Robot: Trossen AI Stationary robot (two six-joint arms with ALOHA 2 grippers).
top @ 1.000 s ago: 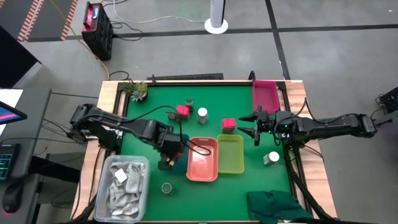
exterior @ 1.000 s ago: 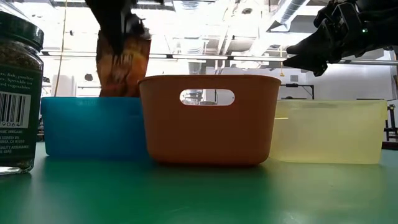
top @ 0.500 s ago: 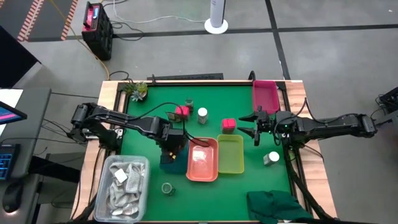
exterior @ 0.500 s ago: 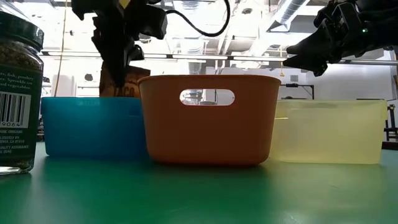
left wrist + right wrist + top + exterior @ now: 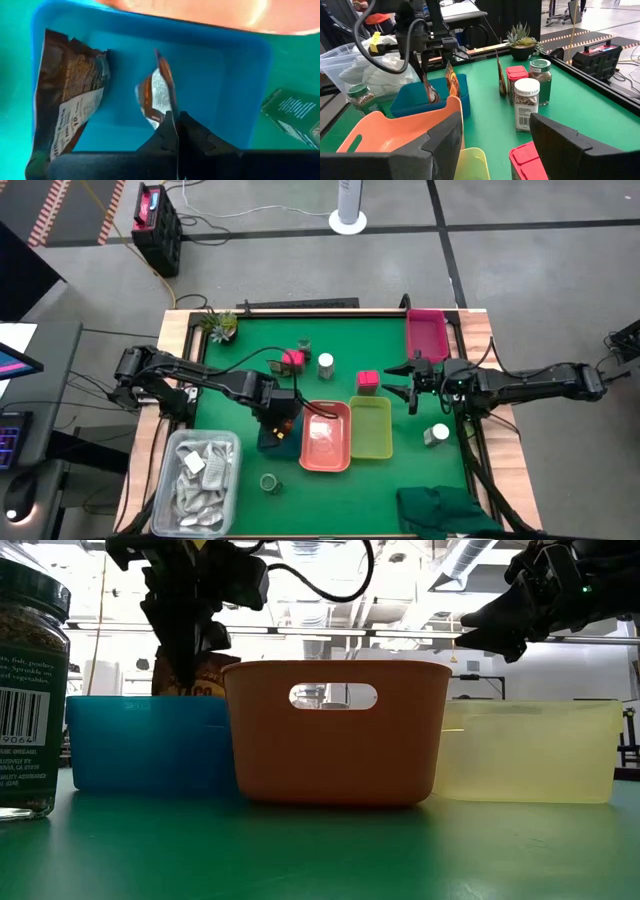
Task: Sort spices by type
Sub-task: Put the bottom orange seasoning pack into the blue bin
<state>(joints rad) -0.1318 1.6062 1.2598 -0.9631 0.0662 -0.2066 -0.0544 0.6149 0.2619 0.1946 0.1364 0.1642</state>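
My left gripper point(image 5: 281, 418) is over the blue tray point(image 5: 268, 442), shut on a dark brown-orange packet point(image 5: 156, 97) that reaches down into it. A second packet point(image 5: 65, 100) leans on the tray's wall. A third packet point(image 5: 499, 75) stands by a pink cube box point(image 5: 293, 359), a white-lidded jar point(image 5: 325, 363) and a green-lidded jar point(image 5: 303, 346). My right gripper point(image 5: 403, 391) is open and empty above the table, beside the other pink box point(image 5: 367, 381). Another white-lidded jar point(image 5: 436, 435) and green-lidded jar point(image 5: 268, 481) stand apart. My left gripper pinches the packet's top edge point(image 5: 170, 114) between its two fingers, from above, pointing down. The packet hangs upright below the fingers inside the blue tray, its top point(image 5: 190, 680) showing above the rim. Whether its lower end rests on the tray floor, I cannot tell.
An orange tray point(image 5: 326, 450) and a yellow-green tray point(image 5: 370, 442) stand right of the blue one. A magenta tray point(image 5: 427, 333) is at the far right. A clear bin of white sachets point(image 5: 200, 470), a green cloth point(image 5: 445, 510) and a plant point(image 5: 220, 325) sit at the edges.
My left gripper has gone down over the blue tray and a little toward the table's right edge, still shut on the packet. The packet, earlier mostly above the rim, now sits lower inside the tray with only its top showing.
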